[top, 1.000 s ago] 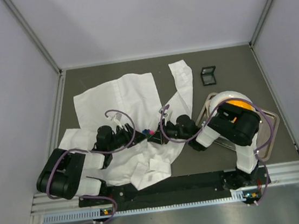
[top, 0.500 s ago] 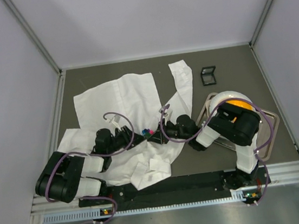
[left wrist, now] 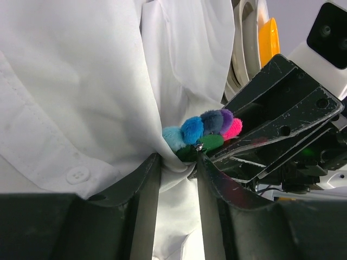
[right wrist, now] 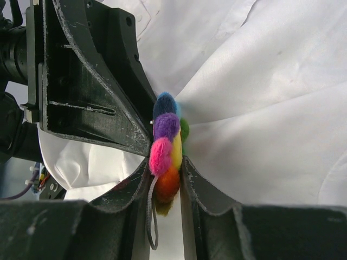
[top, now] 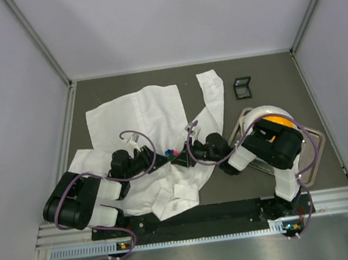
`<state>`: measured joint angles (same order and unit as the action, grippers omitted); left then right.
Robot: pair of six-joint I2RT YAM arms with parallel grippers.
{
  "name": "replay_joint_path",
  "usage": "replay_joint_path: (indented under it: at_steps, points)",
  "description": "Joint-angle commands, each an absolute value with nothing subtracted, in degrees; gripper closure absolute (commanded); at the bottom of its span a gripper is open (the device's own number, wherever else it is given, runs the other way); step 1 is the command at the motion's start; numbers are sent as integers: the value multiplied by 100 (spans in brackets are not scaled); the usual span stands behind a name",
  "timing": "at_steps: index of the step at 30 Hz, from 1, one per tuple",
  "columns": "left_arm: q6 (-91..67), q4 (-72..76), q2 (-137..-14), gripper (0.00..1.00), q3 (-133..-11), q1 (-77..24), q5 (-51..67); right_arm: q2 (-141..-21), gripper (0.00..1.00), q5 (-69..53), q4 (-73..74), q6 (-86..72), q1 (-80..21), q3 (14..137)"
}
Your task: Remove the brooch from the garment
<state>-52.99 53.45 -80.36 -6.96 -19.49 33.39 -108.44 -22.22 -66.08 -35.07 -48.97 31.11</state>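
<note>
Little has shifted in the past second: the elbow of our left arm [top: 75,202] has edged a touch and its purple cable [top: 133,135] loops slightly differently, while both grippers stay at the same spot. The brooch [right wrist: 167,146] sits near the middle of the shirt [top: 140,112], between the two grippers' tips. Its fuzzy petals, blue, purple, pink, yellow, orange and green, stand out from the cloth. Our right gripper [right wrist: 165,172] is clamped on it, one finger pressing each side of the pink and orange petals. Our left gripper [left wrist: 178,162] faces it tip to tip and is part open around a fold of white fabric just beneath the brooch, with creases fanning out from the pin. A button [left wrist: 78,174] lies near the left finger. The shirt spreads rumpled over the dark table [top: 268,71], one sleeve reaching toward the far edge. To the right, partly under our right arm [top: 277,146], a metal tray [top: 316,144] carries a white dish [top: 258,113] with something orange in it. A small black box [top: 242,87] rests apart near the far right corner.
</note>
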Motion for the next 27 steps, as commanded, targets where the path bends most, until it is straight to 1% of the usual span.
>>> replay_joint_path:
  at_steps: [1, 4, 12, 15, 21, 26, 27]
  points:
    - [-5423, 6012, -8147, 64, -677, -1925, 3419, -10881, 100, -2399, -7137, -3507, -4913, 3103]
    - [-5467, 6108, -8200, 67, -659, -1934, 3410, -10890, 100, -2426, -7163, -3507, -4913, 3103]
    - [-5484, 6284, -8314, 80, -668, -1934, 3524, -10951, 100, -2531, -7233, -3516, -4913, 3129]
    - [-5502, 6293, -8306, 82, -685, -1934, 3542, -10951, 100, -2540, -7251, -3516, -4913, 3138]
    - [-5502, 6284, -8148, 71, -554, -1925, 3595, -10951, 100, -2496, -7172, -3507, -4913, 3146]
    - [-5484, 6214, -7981, 60, -571, -1925, 3612, -10951, 100, -2505, -7154, -3516, -4913, 3155]
    - [-5484, 6205, -7972, 59, -589, -1925, 3612, -10960, 100, -2505, -7154, -3507, -4913, 3155]
